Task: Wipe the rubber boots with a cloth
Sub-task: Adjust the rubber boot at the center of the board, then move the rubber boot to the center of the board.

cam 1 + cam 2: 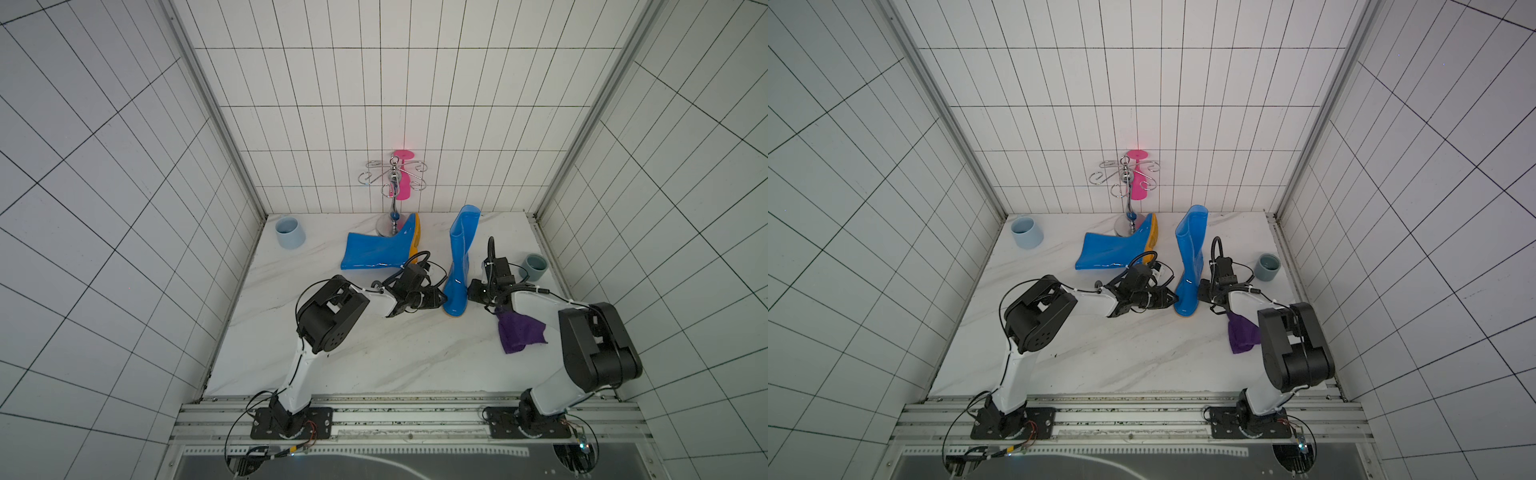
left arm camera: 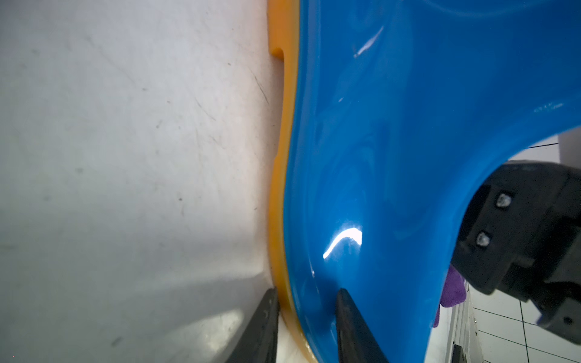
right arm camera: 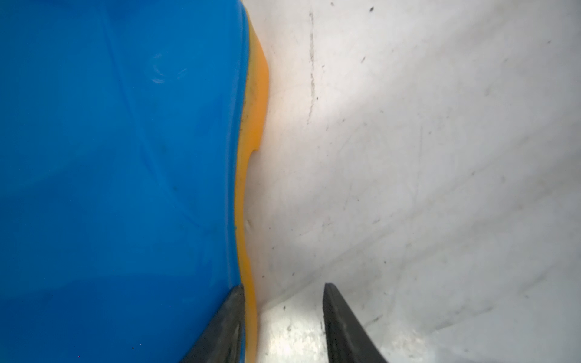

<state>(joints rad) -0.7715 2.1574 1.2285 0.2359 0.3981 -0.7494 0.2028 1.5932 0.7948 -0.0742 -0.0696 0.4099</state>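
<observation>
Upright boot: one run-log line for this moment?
upright boot toe pinched by left gripper | right gripper open beside it | cloth not held | other boot lying down

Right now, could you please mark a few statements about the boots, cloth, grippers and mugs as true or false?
1. Only the upright boot stands; the lying boot is on its side. True.
2. The right gripper holds the cloth. False: its fingers are apart with nothing between them; the cloth is beneath the right arm.
3. The left gripper pinches the upright boot's sole edge. True.
4. Both mugs hang on the rack. False: the light-blue mug and the grey mug stand on the table.
</observation>
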